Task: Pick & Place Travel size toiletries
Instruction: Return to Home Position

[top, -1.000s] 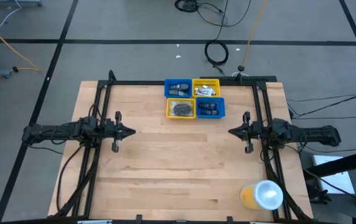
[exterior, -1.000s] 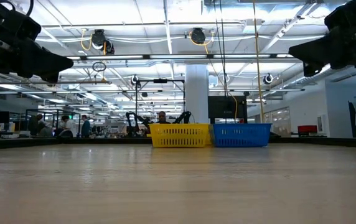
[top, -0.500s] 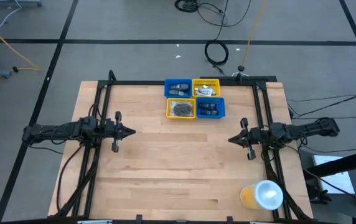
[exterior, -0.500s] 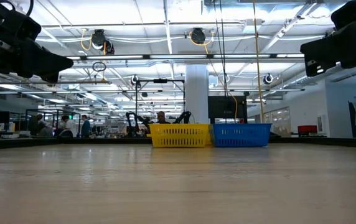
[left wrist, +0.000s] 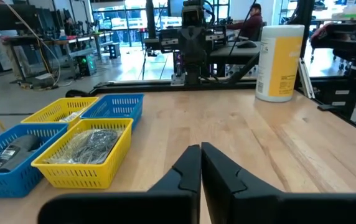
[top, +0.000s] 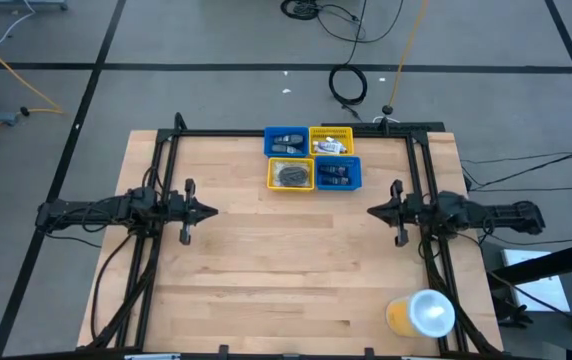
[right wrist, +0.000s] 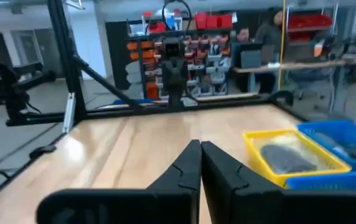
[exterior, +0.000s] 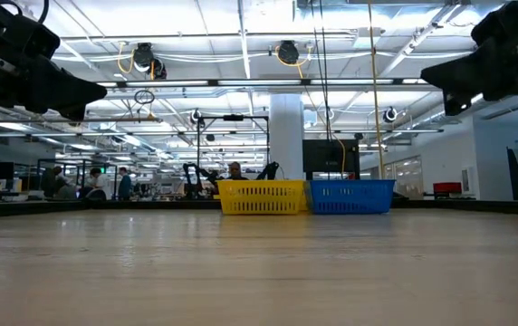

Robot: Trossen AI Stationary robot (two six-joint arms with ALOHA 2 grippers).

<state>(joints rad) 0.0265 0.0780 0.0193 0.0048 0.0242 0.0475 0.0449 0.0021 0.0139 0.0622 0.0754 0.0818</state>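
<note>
right gripper (top: 372,212) swung back level — clenched, empty.
left gripper (top: 212,211) clenched too; a stray swing could clip the bins (top: 291,187).

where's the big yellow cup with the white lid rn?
High view: the yellow cup stands at the wooden table's right corner, on the edge opposite the blue and yellow bins.

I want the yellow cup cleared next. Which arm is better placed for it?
Probably right: the yellow cup stands near the right gripper, on its side; the left gripper sits far across the table.
</note>
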